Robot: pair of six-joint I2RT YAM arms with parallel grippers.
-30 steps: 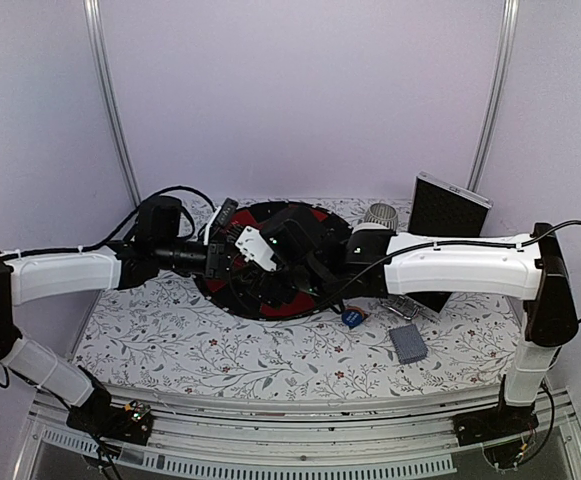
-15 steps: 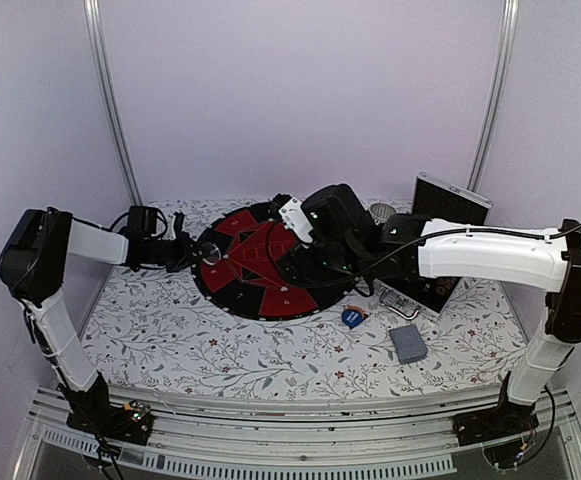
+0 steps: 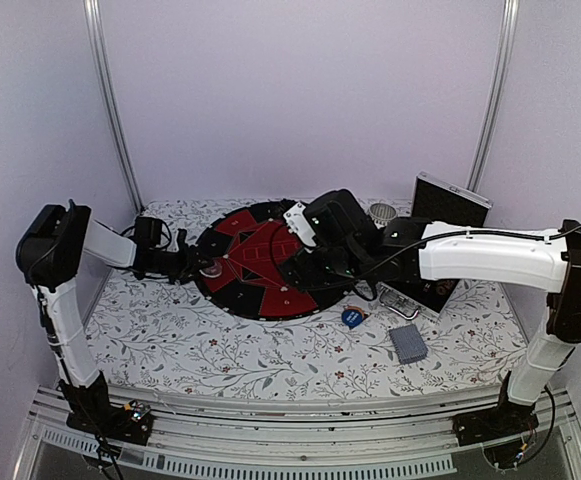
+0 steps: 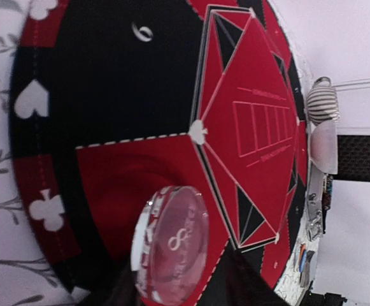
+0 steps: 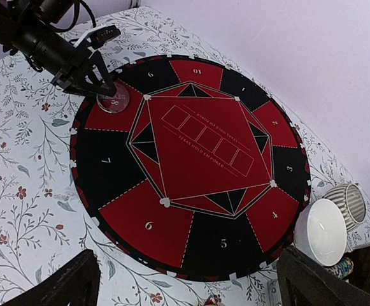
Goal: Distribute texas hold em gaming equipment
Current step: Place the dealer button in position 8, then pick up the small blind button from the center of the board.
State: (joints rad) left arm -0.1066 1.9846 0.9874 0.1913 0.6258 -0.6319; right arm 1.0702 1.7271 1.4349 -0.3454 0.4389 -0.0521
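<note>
Though overhead hides it, right end effector (image 5: 192, 285) gapes empty; left end effector (image 5: 99, 83) holds a clear disc.

Floral-print tablecloth (image 3: 270, 355) covers the table. A round black-and-red mat (image 5: 197, 153) with numbered sectors lies flat on it, left of centre towards the back. Just off the mat's far right edge stands a white bowl (image 5: 323, 233), upright, with a ribbed grey cup (image 5: 352, 203) just beside it on the side away from the mat; whether the two touch cannot be told. A silver-edged black case (image 3: 448, 207) lies open at back right, near the cup; left metal post (image 3: 112, 110) and right metal post (image 3: 492, 100) rise against the pale lilac wall (image 3: 300, 90).
</note>
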